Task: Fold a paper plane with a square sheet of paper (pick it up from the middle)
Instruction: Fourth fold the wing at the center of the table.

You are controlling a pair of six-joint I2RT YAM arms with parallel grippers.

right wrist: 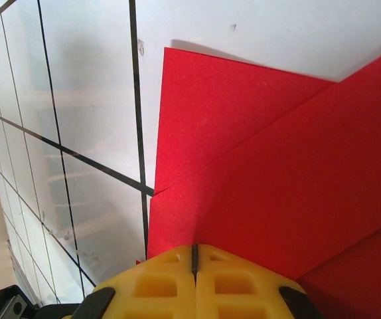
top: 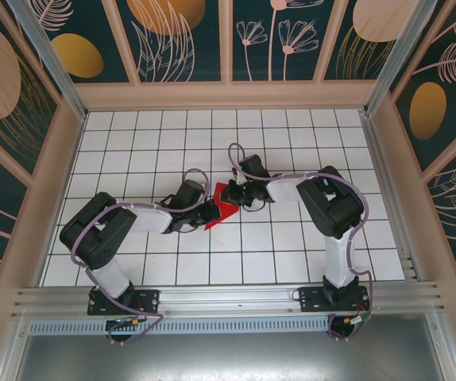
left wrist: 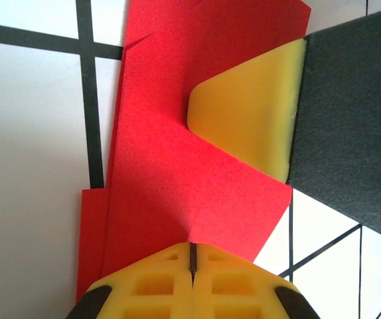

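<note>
We see the red paper (top: 225, 203) lying in the middle of the worktop (top: 291, 254). It is about as far from the near edge as from the far edge, and well away from both side edges. It is not one flat sheet. Parts are folded over, and red layers lie on top of each other with sharp creases.

The left gripper (top: 210, 213) sits at the paper's near left side. Its yellow fingers (left wrist: 157, 286) are pressed tight together, with just a thin line between them, and their tips touch the paper. We cannot tell if any paper is caught in that line.

The right gripper (top: 241, 193) reaches in from the far right side. Its fingers are pressed tight together too, and the tips rest on the paper. From the left wrist camera, one of its yellow pads (left wrist: 243, 123) lies flat on the red sheet.
</note>
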